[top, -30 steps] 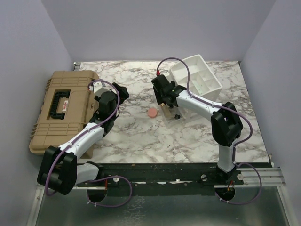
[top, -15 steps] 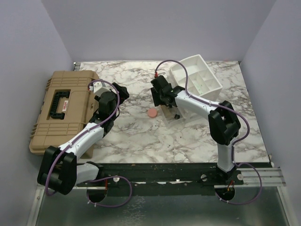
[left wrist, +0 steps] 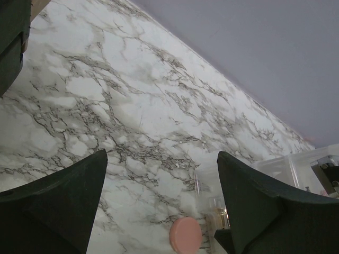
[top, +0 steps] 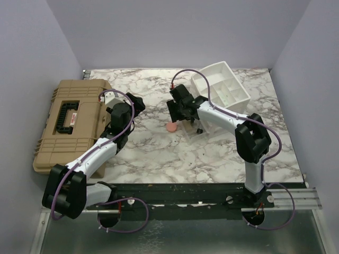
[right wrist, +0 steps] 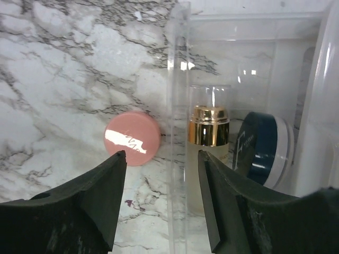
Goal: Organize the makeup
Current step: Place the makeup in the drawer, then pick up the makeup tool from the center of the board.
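- The pink puff (right wrist: 133, 138) lies flat on the marble table (right wrist: 63, 69), just below the right claw (right wrist: 161, 153) and towards its left finger. It has not budged in the last second and touches neither finger.
- Beside the puff, under the claw's right finger, stands the wall of a clear tray (right wrist: 177, 79). Behind that wall are the amber bottle (right wrist: 207, 137) with its gold collar and the blue compact (right wrist: 259, 148) on its edge, so those two look sorted already.
- The right claw has crept a little leftwards, off the tray and over the puff, and its fingers have drawn in slightly. They are still spread and pinch nothing. I would guess the puff is next to be picked up, with the tray wall close enough to catch a finger.
- Further off, the left claw (left wrist: 161, 154) has stayed where it was, spread wide and empty above bare marble, the puff well ahead of it.
- Beyond the right claw sits the white organizer (top: 222, 87), tilted.
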`<state>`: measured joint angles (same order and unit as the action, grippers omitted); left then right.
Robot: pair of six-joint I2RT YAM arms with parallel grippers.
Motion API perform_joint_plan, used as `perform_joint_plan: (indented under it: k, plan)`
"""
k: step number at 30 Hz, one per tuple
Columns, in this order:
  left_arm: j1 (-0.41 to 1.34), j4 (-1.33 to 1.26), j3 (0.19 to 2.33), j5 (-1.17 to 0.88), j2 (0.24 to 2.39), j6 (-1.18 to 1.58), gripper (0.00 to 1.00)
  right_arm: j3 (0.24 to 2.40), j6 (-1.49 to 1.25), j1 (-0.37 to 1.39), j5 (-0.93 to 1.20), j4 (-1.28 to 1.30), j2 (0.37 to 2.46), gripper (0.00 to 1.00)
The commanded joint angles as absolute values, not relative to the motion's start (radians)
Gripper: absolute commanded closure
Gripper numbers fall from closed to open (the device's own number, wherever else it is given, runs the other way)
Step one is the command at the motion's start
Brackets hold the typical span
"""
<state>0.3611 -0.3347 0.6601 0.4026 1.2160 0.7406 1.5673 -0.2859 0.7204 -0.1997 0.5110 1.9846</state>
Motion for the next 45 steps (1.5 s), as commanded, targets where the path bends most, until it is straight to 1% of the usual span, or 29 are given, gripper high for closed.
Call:
perform_joint_plan:
  k: [1, 3, 6, 8, 10, 13, 16, 21, 22, 24, 25, 26, 28, 29, 32, 34, 37, 41, 43, 45]
  plan:
    - [0.354, -0.354, 0.667, 0.376, 1.219, 0.744, 0.14, 1.589, -0.229, 0.725, -0.031, 0.508, 1.922, 0.39]
    - [0.355, -0.352, 0.665, 0.381, 1.214, 0.742, 0.14, 1.558, -0.213, 0.737, 0.009, 0.474, 1.915, 0.39]
    - [0.353, -0.354, 0.666, 0.385, 1.210, 0.744, 0.14, 1.538, -0.168, 0.765, 0.050, 0.440, 1.927, 0.32]
    - [0.353, -0.354, 0.667, 0.387, 1.212, 0.745, 0.14, 1.576, -0.162, 0.768, 0.062, 0.476, 1.971, 0.30]
    - [0.353, -0.353, 0.669, 0.386, 1.213, 0.745, 0.14, 1.622, -0.168, 0.767, 0.024, 0.521, 2.023, 0.27]
    - [0.353, -0.353, 0.669, 0.387, 1.213, 0.743, 0.14, 1.662, -0.178, 0.768, -0.095, 0.558, 2.082, 0.20]
    - [0.351, -0.353, 0.669, 0.391, 1.217, 0.742, 0.14, 1.669, -0.158, 0.768, -0.136, 0.549, 2.116, 0.14]
    - [0.351, -0.353, 0.678, 0.388, 1.229, 0.739, 0.14, 1.719, -0.167, 0.768, -0.173, 0.599, 2.187, 0.14]
    - [0.351, -0.353, 0.678, 0.389, 1.229, 0.739, 0.14, 1.719, -0.168, 0.768, -0.173, 0.600, 2.195, 0.16]
    - [0.350, -0.353, 0.680, 0.391, 1.230, 0.738, 0.14, 1.719, -0.163, 0.768, -0.153, 0.595, 2.203, 0.25]
    - [0.350, -0.353, 0.681, 0.391, 1.231, 0.737, 0.14, 1.723, -0.165, 0.769, -0.151, 0.602, 2.205, 0.28]
    - [0.350, -0.352, 0.681, 0.391, 1.232, 0.736, 0.14, 1.724, -0.176, 0.768, -0.159, 0.608, 2.206, 0.28]
    - [0.349, -0.353, 0.683, 0.390, 1.233, 0.736, 0.14, 1.729, -0.171, 0.770, -0.181, 0.624, 2.207, 0.22]
    - [0.349, -0.352, 0.683, 0.388, 1.233, 0.737, 0.14, 1.733, -0.173, 0.769, -0.192, 0.632, 2.209, 0.21]
    - [0.348, -0.353, 0.685, 0.387, 1.236, 0.740, 0.14, 1.732, -0.163, 0.770, -0.203, 0.637, 2.218, 0.23]
    - [0.348, -0.354, 0.684, 0.385, 1.239, 0.742, 0.14, 1.734, -0.147, 0.770, -0.166, 0.647, 2.233, 0.26]
    - [0.348, -0.354, 0.684, 0.383, 1.238, 0.742, 0.14, 1.748, -0.157, 0.770, -0.163, 0.679, 2.258, 0.27]
    - [0.348, -0.354, 0.683, 0.380, 1.237, 0.742, 0.14, 1.712, -0.159, 0.770, -0.147, 0.639, 2.226, 0.42]
    - [0.348, -0.353, 0.681, 0.380, 1.233, 0.741, 0.14, 1.711, -0.156, 0.770, -0.132, 0.636, 2.196, 0.51]
    - [0.349, -0.353, 0.680, 0.381, 1.230, 0.742, 0.14, 1.703, -0.156, 0.771, -0.105, 0.626, 2.143, 0.55]
